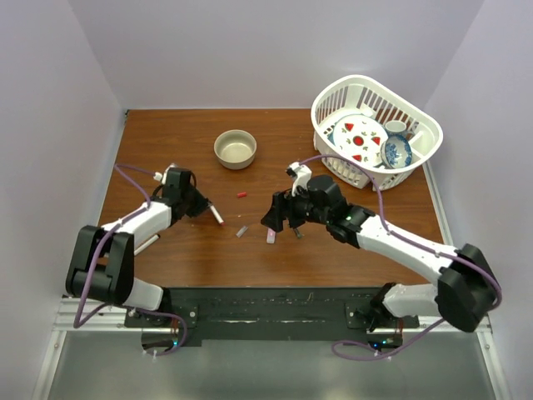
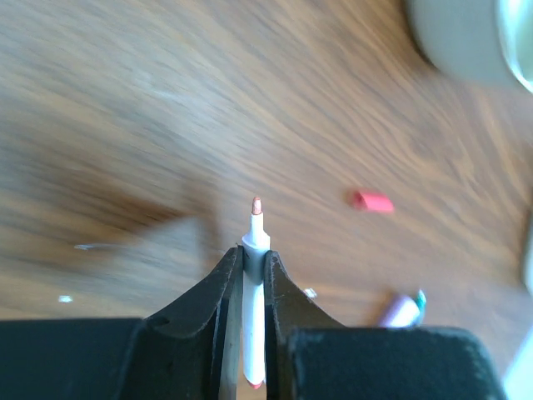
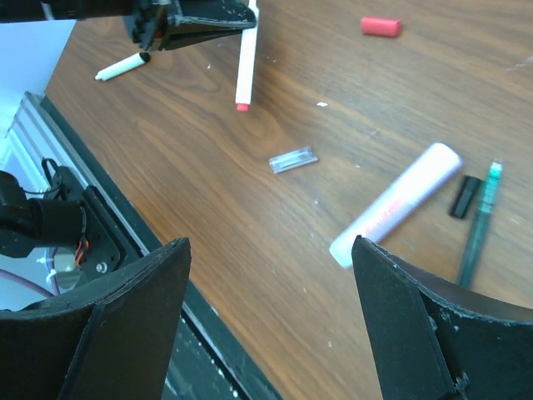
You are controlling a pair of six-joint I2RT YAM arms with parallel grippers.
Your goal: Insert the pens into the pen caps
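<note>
Wood tabletop (image 1: 275, 258), pale walls (image 1: 266, 50); left tool (image 2: 254, 254) around white pen (image 2: 253, 325), right tool (image 3: 268, 250) wide.

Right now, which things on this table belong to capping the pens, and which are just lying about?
For the job: white pen in the left gripper, red cap, clear cap, pink marker, green pen, black cap, second white pen.
Lying about: tan bowl, white basket of dishes.
</note>
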